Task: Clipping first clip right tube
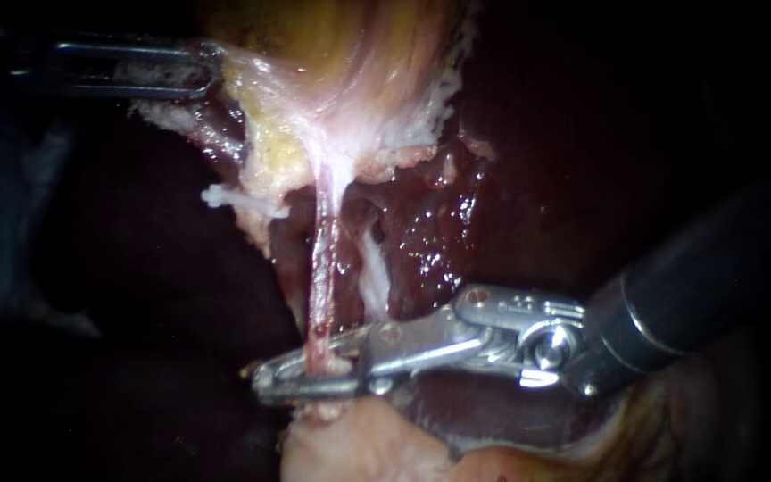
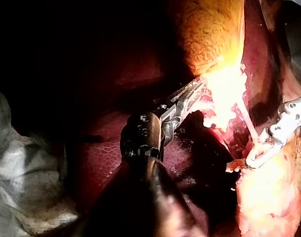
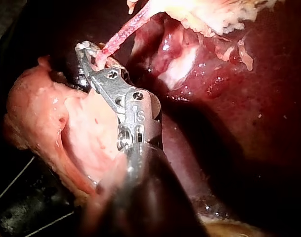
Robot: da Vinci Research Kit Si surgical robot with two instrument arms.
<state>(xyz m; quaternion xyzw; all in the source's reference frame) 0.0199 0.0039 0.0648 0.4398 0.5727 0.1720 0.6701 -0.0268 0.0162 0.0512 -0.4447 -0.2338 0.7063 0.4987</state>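
1. Left instrument: comes in from the left with jaws clamped on the edge of the gallbladder. Pulls that edge away from the liver, probably to stretch whatever hangs below it and hold it clear.
2. Pink tube: the thing being worked on. Runs taut from the underside of the gallbladder, across the raw red bed of the liver, down to the pale fatty tissue at the liver's lower edge. Seems lifted off the bed along most of its length, with room for a jaw on either side.
3. Right instrument: reaches in from the right, low across the bed. Meets the pink tube near its lower end, just above the pale fatty tissue. Jaws apart by a narrow gap, with the tube lying in that gap; appears to straddle rather than squeeze. Carries no visible clip on this tube yet.
4. Whitish strand: lies just beside the pink tube, on the side toward the right instrument's shaft and outside its jaws. Cannot tell whether this is a second tube, so cannot say which tube is the task's right one.
5. Next move, as a judgement: needs both jaw tips past the pink tube and the whitish strand left outside before closing.
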